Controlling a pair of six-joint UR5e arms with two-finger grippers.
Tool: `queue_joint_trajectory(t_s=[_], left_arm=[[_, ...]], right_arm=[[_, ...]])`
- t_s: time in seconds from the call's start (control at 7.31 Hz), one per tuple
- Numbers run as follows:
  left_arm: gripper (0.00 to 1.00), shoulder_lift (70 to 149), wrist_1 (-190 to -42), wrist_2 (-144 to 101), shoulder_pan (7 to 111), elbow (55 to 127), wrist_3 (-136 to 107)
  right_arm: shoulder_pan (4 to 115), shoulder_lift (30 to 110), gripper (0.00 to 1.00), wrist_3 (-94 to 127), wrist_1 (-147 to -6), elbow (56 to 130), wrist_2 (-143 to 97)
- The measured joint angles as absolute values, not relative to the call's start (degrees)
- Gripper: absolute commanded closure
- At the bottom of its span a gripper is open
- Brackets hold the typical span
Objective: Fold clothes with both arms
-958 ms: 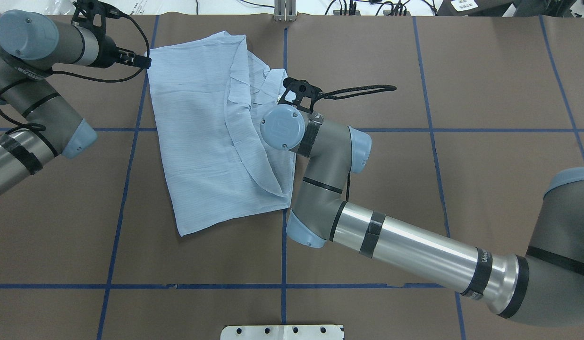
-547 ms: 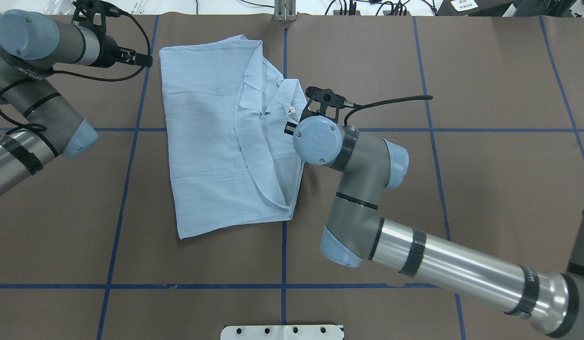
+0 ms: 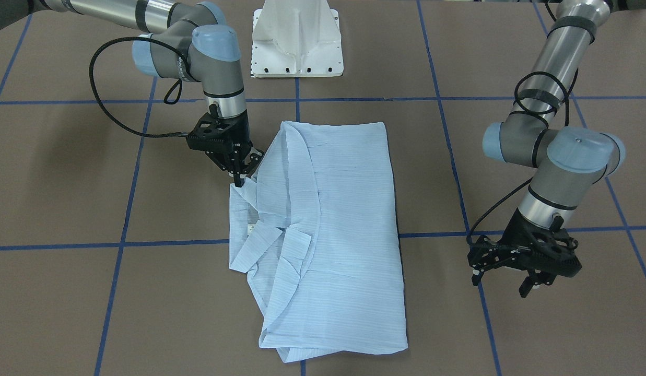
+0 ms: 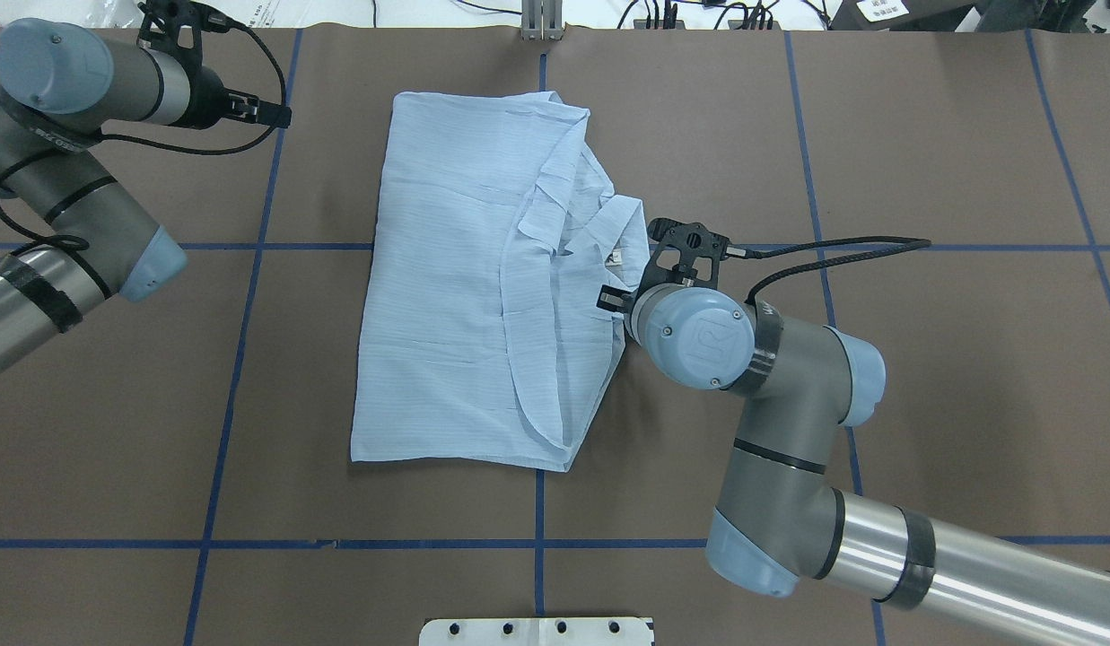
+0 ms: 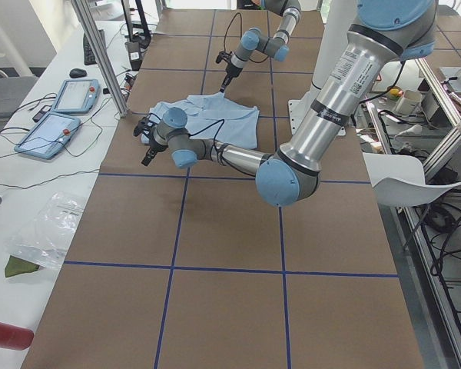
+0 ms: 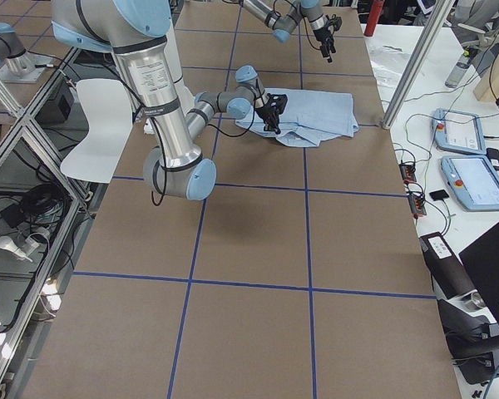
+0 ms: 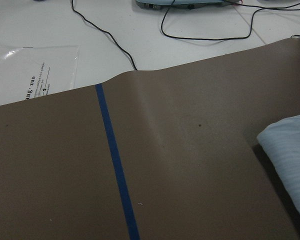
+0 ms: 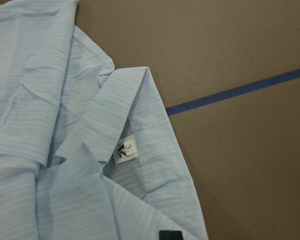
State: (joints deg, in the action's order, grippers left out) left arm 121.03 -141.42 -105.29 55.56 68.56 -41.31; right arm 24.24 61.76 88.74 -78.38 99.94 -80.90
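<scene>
The right claw (image 3: 238, 176) is closed on the edge of the shirt (image 3: 343, 219), just beside the collar (image 8: 105, 120). This hold appears suited to dragging the garment or lifting that side for a fold. The left claw (image 3: 503, 282) hangs empty with its fingers spread, well apart from the shirt, probably waiting for a corner. The shirt lies flat near the centre of the tabletop (image 4: 922, 359), already doubled lengthwise.

In the overhead view the right wrist (image 4: 694, 327) covers the pinch point. The right wrist camera cuts it off at the bottom of the frame. Sleeves and buttons cannot be made out.
</scene>
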Motion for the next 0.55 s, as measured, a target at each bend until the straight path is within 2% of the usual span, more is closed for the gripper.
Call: queue_joint_trajectory(t_s=[0.27, 0.55], left_arm=[[0.0, 121.0, -141.4, -105.3, 55.5, 68.7, -41.3], [0.0, 120.9, -141.4, -105.6, 55.5, 68.6, -40.9]], right_arm=[[24.3, 59.6, 0.0, 83.8, -81.9, 100.3, -81.3], [25.4, 50.8, 0.0, 81.6, -90.0, 96.8, -81.9]])
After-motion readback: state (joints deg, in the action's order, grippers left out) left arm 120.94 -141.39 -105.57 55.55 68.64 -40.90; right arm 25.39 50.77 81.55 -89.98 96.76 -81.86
